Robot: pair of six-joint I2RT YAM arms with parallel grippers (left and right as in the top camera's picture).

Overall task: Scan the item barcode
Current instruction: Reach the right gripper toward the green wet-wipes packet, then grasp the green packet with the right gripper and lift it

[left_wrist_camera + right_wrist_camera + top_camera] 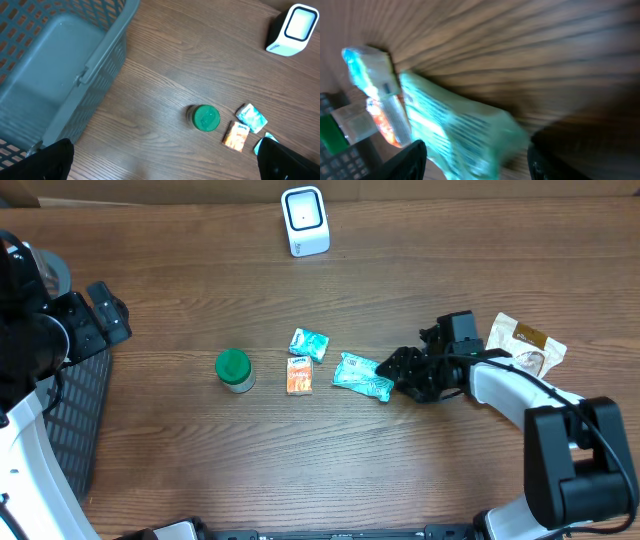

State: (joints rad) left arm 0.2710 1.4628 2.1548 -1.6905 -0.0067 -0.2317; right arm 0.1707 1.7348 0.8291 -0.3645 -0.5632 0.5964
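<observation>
Wood table (200,470) | right arm (505,385) stretched low — right fingers (411,162) apart astride teal packet (360,375) | left fingers (50,161) spread wide

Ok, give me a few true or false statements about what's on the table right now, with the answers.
1. The green-lidded jar stands upright, left of the orange packet. True.
2. The white scanner lies inside the basket. False: it stands on the table's far side.
3. The right pincer is at the larger teal packet. True.
4. The left pincer holds the jar. False: it is open and holds nothing.
5. The brown bag touches the jar. False: it lies far right, beyond the right arm.
</observation>
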